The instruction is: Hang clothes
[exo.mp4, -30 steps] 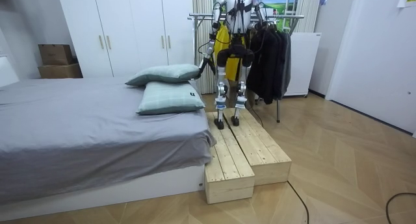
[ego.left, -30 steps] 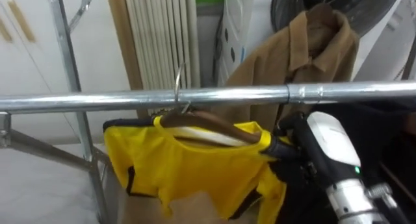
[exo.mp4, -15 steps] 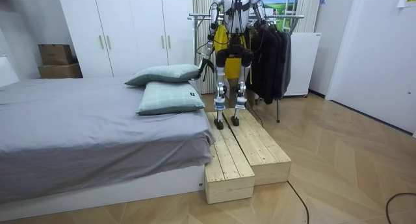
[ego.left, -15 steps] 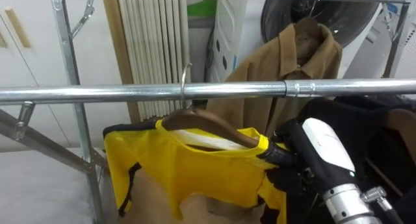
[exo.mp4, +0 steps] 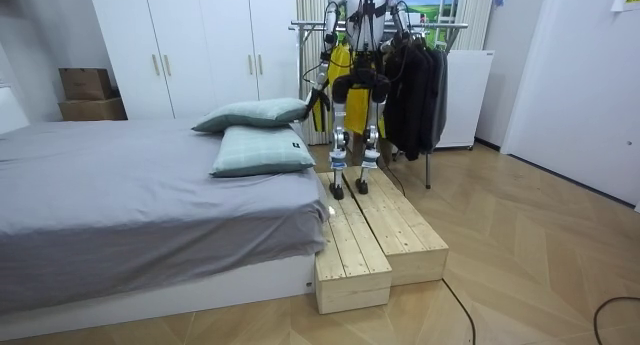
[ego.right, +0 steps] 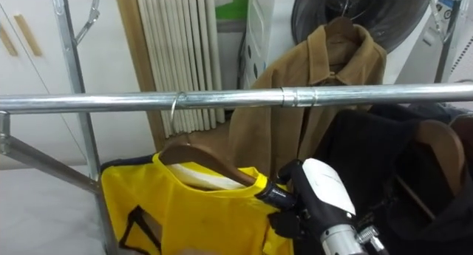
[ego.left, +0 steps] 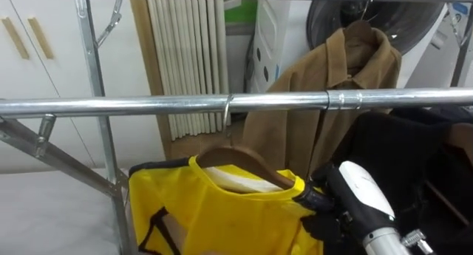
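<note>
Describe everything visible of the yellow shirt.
The yellow shirt has dark trim and looks like thin, smooth fabric. It hangs, slightly rumpled, on a wooden hanger whose metal hook sits over the rail. The right robot hand grips its shoulder; dark clothes hang alongside.

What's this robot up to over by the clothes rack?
A humanoid robot stands on a wooden platform beside the bed, facing a clothes rack. It is hanging up a yellow garment on a wooden hanger. The hook already sits over the front rail, and the robot's right hand is at the hanger's right end. A brown jacket and dark clothes hang nearby.
</note>
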### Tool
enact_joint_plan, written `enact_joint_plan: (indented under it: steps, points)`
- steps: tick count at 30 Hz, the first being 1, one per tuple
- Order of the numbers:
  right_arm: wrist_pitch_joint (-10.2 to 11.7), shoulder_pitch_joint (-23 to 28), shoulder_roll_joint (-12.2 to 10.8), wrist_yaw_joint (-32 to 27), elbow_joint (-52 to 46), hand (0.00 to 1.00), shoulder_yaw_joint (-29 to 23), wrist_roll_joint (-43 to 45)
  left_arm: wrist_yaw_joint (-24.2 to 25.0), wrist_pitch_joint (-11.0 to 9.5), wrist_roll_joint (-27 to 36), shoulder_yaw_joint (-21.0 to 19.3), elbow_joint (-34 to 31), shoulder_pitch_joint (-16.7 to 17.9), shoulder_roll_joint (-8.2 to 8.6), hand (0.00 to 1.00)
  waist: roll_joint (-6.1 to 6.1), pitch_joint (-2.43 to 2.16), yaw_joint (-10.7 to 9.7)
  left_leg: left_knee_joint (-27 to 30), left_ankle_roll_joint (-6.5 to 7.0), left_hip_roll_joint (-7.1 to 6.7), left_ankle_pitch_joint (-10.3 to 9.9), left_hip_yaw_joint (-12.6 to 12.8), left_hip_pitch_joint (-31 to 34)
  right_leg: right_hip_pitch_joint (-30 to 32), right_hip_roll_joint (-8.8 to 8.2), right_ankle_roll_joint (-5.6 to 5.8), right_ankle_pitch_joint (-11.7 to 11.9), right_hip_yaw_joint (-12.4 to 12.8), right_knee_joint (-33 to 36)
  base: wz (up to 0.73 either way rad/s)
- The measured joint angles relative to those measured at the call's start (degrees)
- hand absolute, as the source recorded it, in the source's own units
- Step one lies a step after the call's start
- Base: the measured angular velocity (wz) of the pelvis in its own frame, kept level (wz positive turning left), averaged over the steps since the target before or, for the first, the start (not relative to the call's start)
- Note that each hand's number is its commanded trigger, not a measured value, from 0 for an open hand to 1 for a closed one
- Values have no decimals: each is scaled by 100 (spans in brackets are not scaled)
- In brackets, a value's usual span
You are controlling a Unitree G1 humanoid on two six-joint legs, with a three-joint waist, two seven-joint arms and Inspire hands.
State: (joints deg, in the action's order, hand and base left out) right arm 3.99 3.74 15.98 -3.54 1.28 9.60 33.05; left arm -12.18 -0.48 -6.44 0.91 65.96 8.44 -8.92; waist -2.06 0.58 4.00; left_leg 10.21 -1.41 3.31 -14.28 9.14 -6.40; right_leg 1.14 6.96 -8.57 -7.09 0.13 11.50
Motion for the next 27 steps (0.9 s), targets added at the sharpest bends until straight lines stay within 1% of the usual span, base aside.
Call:
enact_joint_plan:
  steps: [5,9,15,19,25,27]
  points:
    - [0,-18,6,1,30,100,50,-60,-2,0,2,-4,0,-1,-6,0,-55,-30,0,-46,0,-3,0,0,-17,-1,-3,0,0,-7,-6,0]
    - [-1,-17,-54,36,259,100,49,-135,-2,3,2,-5,43,-2,-19,0,-112,-52,-23,-49,1,-6,0,3,-18,-37,-6,15,24,-9,-79,0]
    - [16,-17,-160,128,396,100,48,-258,-2,8,2,-1,57,-1,-18,0,-103,-37,-60,-49,1,-9,1,7,-22,-37,-6,19,29,-5,-89,0]
    - [17,-10,-201,195,650,100,47,-226,-2,7,2,-1,42,-2,-8,0,-74,-14,-68,-58,2,-10,1,-6,9,3,-1,19,29,14,-95,-2]
    - [-4,2,-205,310,956,100,47,-49,-2,7,0,5,40,-6,0,0,-59,-5,-65,-61,2,-8,1,-11,59,51,4,17,29,21,-97,-1]
    - [8,0,-243,308,1255,100,47,-48,0,7,0,4,40,-5,2,0,-60,-6,-56,-61,2,-7,1,-11,52,49,5,17,29,23,-97,0]
